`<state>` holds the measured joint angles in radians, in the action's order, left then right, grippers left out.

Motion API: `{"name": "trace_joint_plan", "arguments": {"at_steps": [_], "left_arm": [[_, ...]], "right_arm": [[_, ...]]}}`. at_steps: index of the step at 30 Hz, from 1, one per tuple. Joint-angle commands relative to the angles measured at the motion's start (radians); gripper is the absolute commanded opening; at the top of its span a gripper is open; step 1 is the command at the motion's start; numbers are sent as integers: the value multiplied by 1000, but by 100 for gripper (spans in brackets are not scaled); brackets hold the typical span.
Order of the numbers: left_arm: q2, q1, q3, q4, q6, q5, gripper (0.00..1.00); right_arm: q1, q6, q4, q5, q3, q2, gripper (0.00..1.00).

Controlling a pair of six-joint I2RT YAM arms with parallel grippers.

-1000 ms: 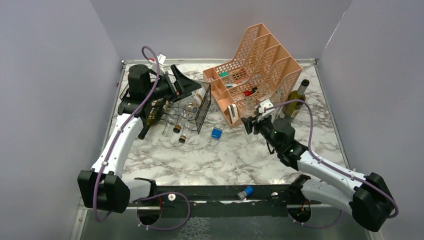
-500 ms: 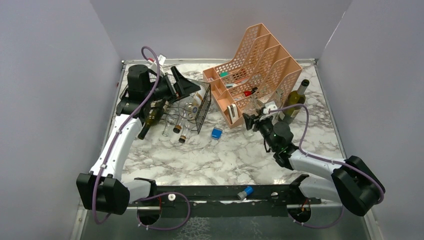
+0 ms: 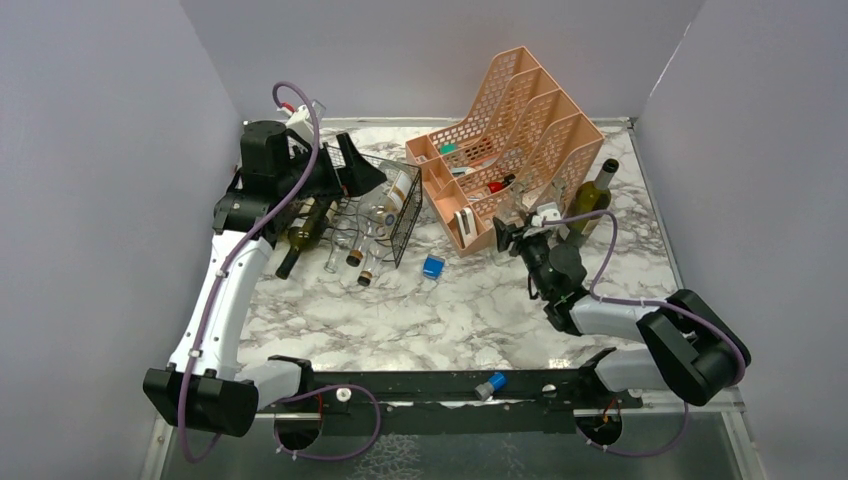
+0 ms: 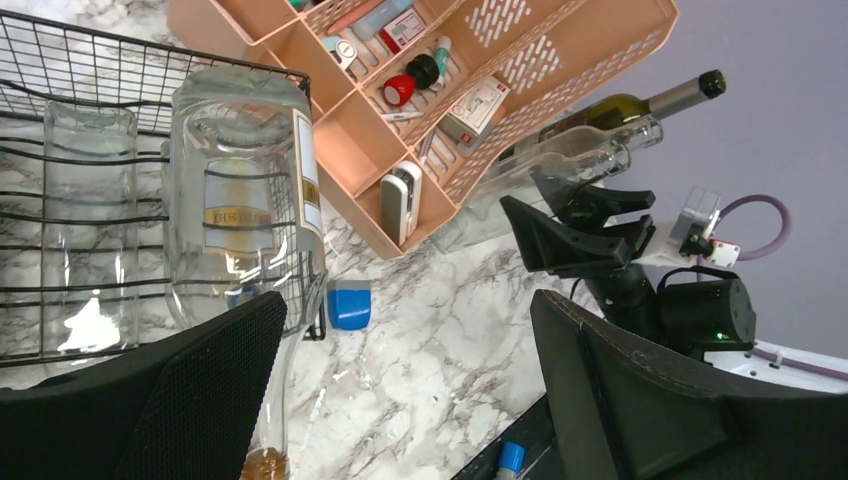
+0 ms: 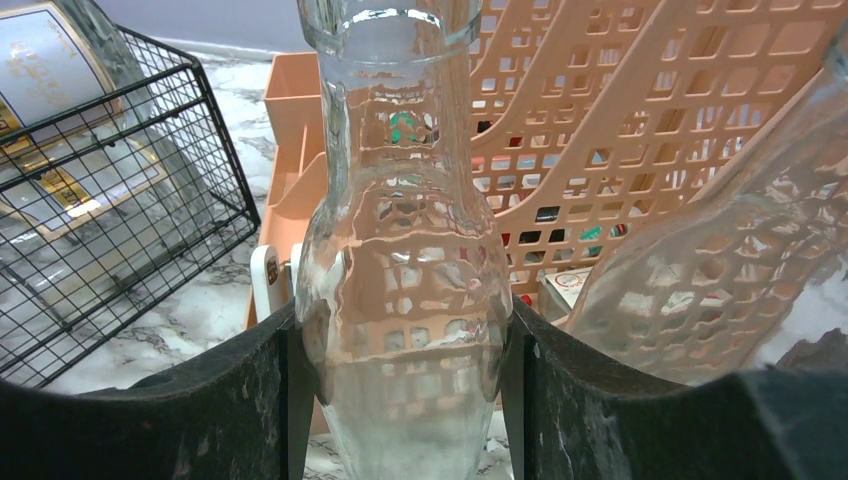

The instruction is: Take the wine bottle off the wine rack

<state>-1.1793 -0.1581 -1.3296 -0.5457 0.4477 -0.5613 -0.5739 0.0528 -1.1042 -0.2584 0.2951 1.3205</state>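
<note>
- The right arm lies low, folded forward. The right gripper (image 5: 405,345) is clamped on the clear wine bottle (image 5: 400,190), which is off the wine rack (image 3: 378,222) and just beside the peach file organizer (image 5: 640,120).
- The left arm is extended to the far left corner. The left gripper (image 4: 408,310) is spread wide above the rack.

Looks down from above the near edge over the whole table (image 3: 450,310), faces right from the left wrist across wine rack (image 4: 140,65) to organizer (image 4: 430,110), sits close behind a clear bottle (image 5: 405,280) at the right wrist, sharing both.
</note>
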Motion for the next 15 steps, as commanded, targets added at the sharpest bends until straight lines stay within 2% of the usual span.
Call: {"name": "trace_joint_plan", "arguments": {"at_steps": [1,5,12,15], "left_arm": [[19,3,-16,-49,-51,38,99],[28,3,-12,-55,-61,50,99],[38,3,4,-60,-63,57,99],[42,3,9,-70,-80,75,99]], "right_arm": [[5,-7,-130,-19,-12,-6,36],[5,-7,-69,2,-11,-27,50],[5,12,74,70,0,-90,90],[5,9,134,76,9,-120,95]]}}
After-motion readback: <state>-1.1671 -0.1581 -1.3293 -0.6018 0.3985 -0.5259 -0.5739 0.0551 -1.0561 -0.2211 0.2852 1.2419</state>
